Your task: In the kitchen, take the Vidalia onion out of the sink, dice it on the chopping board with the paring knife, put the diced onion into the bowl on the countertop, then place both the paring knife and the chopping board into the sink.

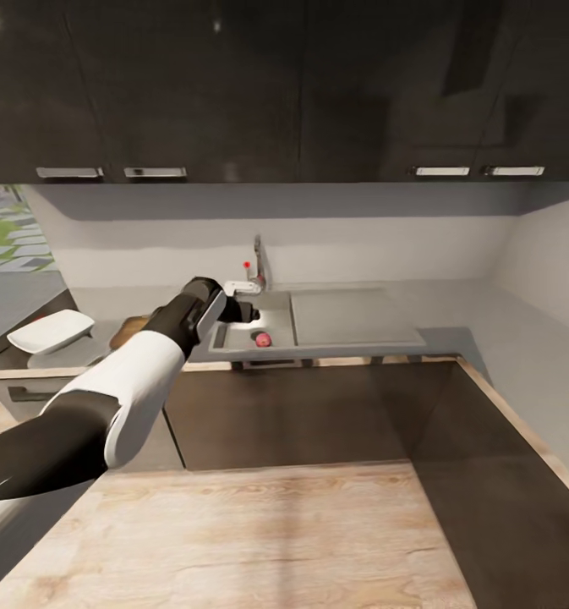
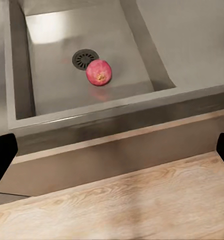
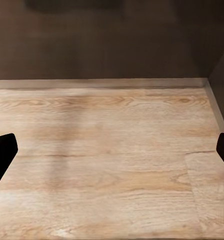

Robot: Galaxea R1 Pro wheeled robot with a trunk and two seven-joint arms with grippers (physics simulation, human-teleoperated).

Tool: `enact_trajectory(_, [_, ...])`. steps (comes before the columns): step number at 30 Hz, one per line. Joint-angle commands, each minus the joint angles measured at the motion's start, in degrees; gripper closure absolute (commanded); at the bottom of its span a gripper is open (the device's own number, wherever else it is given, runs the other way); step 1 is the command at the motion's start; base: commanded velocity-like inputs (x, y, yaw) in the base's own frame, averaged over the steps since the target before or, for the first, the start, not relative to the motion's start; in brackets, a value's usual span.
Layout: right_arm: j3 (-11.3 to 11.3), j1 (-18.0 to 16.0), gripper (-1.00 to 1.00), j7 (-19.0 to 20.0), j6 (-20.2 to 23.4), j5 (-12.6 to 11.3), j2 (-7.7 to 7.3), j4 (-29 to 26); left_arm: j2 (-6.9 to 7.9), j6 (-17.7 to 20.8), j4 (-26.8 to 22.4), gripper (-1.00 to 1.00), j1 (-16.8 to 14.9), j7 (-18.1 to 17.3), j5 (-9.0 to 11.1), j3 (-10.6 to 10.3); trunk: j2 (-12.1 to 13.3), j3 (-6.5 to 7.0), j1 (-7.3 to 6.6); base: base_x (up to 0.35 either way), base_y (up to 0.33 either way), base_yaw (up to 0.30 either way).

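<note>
Your left gripper (image 2: pixel 112 150) hangs with its fingers spread wide and nothing between them, just short of the sink's (image 2: pixel 142 97) front rim. The Vidalia onion (image 2: pixel 98 72) lies ahead of that gripper on the basin floor, touching the edge of the dark drain (image 2: pixel 83 58). In the head view the white bowl (image 1: pixel 51 331) sits on the countertop (image 1: pixel 504 338) to the left of your left arm, with the chopping board (image 1: pixel 125 331) just beside it. Your right gripper (image 3: pixel 112 150) is likewise spread apart, empty, over the pale wood floor (image 3: pixel 107 150). No brand or lettering is legible anywhere
</note>
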Motion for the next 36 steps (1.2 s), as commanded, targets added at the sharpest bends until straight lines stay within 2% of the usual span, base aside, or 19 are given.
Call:
enact_trajectory(1, [-0.08,-0.05,-1.00,-0.51,-0.10,0.61,0.02,0.06,0.18,0.28,-0.26,-1.00,-0.04,0.17,0.59,-0.39,-0.12,-0.09,0.04,0.000,0.000,-0.158])
enact_trajectory(10, [-0.04,-0.05,-1.00,-0.47,-0.13,0.61,0.02,0.12,1.66,0.55,-1.70,-1.00,0.19,0.25,0.75,-0.32,-0.12,-0.02,0.04,0.034,0.000,-0.039])
enact_trajectory(22, [-0.08,-0.05,-1.00,-0.54,-0.12,0.61,0.02,0.07,1.60,0.43,-0.71,-1.00,2.08,0.22,0.77,-0.39,-0.12,-0.09,0.04,0.321,-0.047,-0.001])
enact_trajectory(36, [-0.13,-0.05,-1.00,-0.54,-0.12,0.61,0.02,0.06,1.59,0.22,0.39,-1.00,4.43,0.15,0.70,-0.39,-0.12,-1.23,0.04,0.340,-0.120,0.000])
